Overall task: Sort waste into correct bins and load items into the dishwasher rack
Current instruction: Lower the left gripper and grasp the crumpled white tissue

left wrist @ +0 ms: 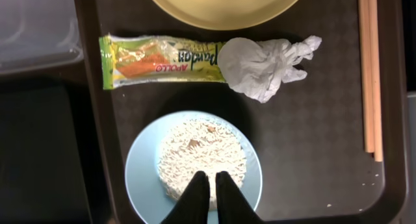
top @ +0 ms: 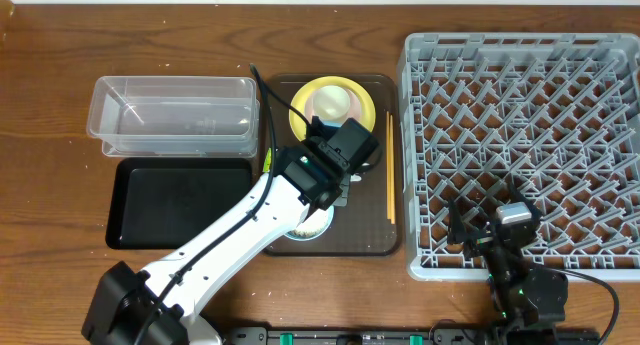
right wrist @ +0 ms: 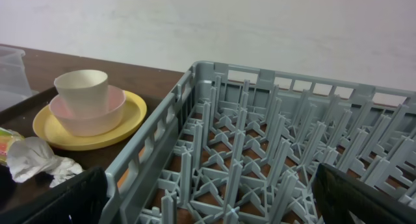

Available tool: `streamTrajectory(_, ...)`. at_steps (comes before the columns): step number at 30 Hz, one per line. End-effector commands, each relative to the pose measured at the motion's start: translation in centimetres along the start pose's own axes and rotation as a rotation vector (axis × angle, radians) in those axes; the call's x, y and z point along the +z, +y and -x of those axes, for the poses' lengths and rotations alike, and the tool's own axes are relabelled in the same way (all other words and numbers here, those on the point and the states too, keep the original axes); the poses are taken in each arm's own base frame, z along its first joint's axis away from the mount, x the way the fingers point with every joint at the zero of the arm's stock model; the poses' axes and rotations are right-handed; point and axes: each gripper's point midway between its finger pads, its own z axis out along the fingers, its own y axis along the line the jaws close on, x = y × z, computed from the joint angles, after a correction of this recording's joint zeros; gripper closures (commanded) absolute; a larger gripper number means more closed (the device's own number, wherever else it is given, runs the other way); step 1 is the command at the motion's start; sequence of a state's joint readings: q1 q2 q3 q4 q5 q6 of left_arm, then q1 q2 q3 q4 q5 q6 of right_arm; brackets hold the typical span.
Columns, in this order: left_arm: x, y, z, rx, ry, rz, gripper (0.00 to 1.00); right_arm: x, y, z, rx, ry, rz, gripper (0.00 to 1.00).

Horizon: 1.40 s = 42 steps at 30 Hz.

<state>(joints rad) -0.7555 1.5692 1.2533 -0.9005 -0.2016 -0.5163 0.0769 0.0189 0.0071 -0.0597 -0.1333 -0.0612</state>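
Where the brown tray (top: 378, 237) rests on the table (top: 60, 65), a light blue bowl (left wrist: 140, 178) heaped with white rice (left wrist: 201, 156) sits at its near end. Just beyond it lie a crumpled tissue (left wrist: 260, 67) and a wrapper (left wrist: 162, 60) reading "Pandan APOLLO". The left tool (left wrist: 209, 178) points down over the rice, its fingers narrow, almost touching and holding nothing. The right tool (right wrist: 209, 178) gapes wide over the grey rack (top: 410, 135).

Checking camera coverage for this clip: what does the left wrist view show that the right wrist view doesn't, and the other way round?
Only the left wrist: the blue bowl of rice and the chopsticks. Only the right wrist: the grey rack, and the white cup inside the pink bowl. Both: the yellow plate, the crumpled tissue and the wrapper, a mere sliver in the right wrist view.
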Motion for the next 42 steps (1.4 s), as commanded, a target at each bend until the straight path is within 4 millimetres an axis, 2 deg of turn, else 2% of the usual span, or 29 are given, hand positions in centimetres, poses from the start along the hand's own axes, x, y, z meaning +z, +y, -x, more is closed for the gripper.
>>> streamTrajectory(1,0.1,-0.6,-1.2,0.009,0.055,-0.042,0.92,0.0,-0.2,-0.2,0.005,0.007,-0.01,0.01)
streamTrajectory(4,-0.1,-1.2,-2.3,0.016,0.11,-0.083,0.92,0.0,-0.2,-0.2,0.005,0.007,-0.01,0.01)
streamTrajectory(7,-0.1,-0.9,-3.0,0.022,0.142,-0.076,0.93,0.0,-0.2,-0.2,0.005,0.007,-0.01,0.01)
streamTrajectory(15,-0.2,-0.8,-3.2,0.023,0.149,-0.071,0.92,0.0,-0.2,-0.2,0.005,0.007,-0.01,0.01)
streamTrajectory(25,-0.1,-1.4,-2.0,0.013,0.098,-0.09,0.88,0.0,-0.2,-0.2,0.005,0.007,-0.01,0.01)
streamTrajectory(29,0.1,-0.6,-1.0,-0.008,0.058,-0.055,0.83,0.0,-0.2,-0.2,0.005,0.007,-0.01,0.01)
streamTrajectory(35,0.7,1.3,0.4,-0.146,0.049,-0.039,0.76,0.0,-0.2,-0.2,0.005,0.007,-0.01,0.01)
streamTrajectory(39,1.0,2.6,1.4,-0.197,0.037,-0.036,0.64,0.0,-0.2,-0.2,0.005,0.007,-0.01,0.01)
streamTrajectory(42,1.2,3.1,1.9,-0.222,0.026,-0.037,0.61,0.0,-0.2,-0.2,0.005,0.007,-0.01,0.01)
